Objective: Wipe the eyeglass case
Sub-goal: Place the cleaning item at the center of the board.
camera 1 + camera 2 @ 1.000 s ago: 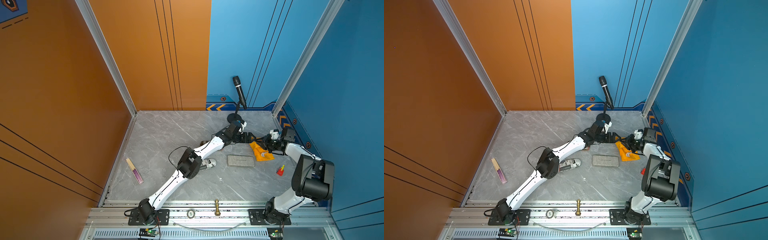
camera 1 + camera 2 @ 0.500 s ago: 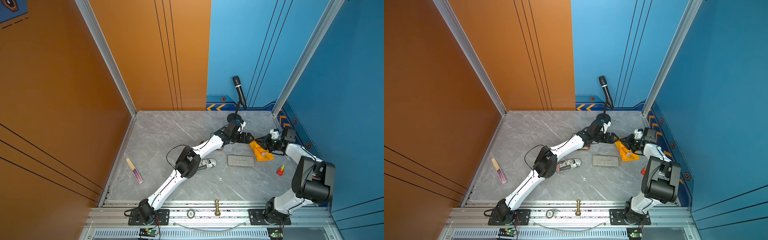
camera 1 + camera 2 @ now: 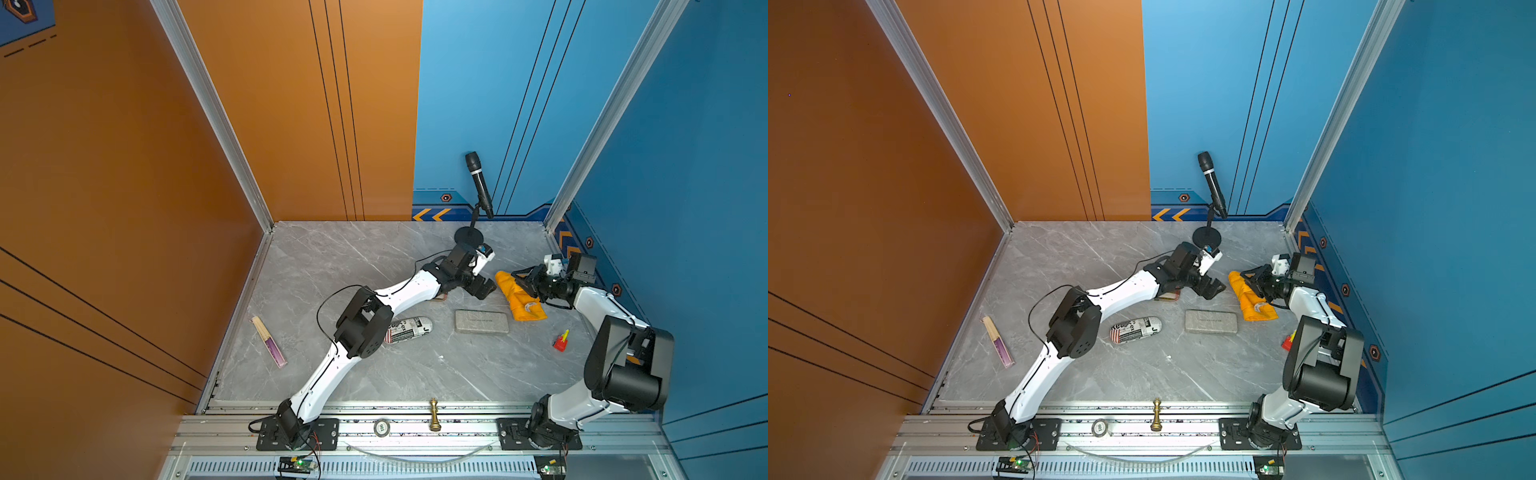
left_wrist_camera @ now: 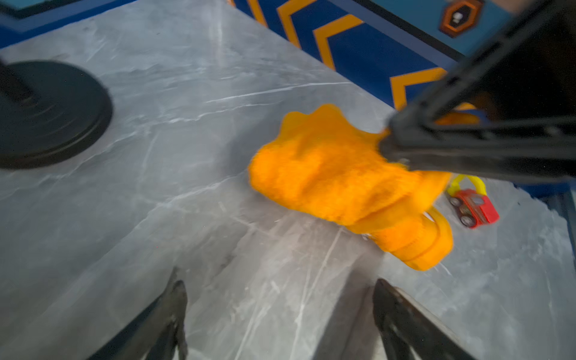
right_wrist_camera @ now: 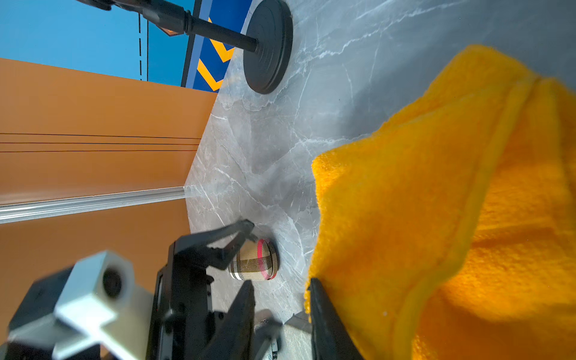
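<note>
**Position of grey case (image 3: 481,321) relative to jaws**

Shows left gripper (image 3: 486,289) spread wide, empty, just behind grey case, not touching. Shows grey case flat on table (image 3: 374,257), outside both jaws. Shows right gripper (image 3: 524,282) partly parted, holding orange cloth (image 3: 523,309) up off table beside grey case.

Pretty sure this is a robot lab test booth, not anyone's home. It's boxed in by orange panels (image 3: 291,104) upper left and blue panels (image 3: 478,83) upper right, with metal frame posts (image 3: 208,104). The left arm (image 3: 332,374) and right arm (image 3: 582,407) are bolted to a metal rail (image 3: 415,430) along the bottom, so 2 arms. There's a marble-look tabletop (image 3: 332,257) in the middle and a microphone (image 3: 478,178) on a stand at the back.
</note>
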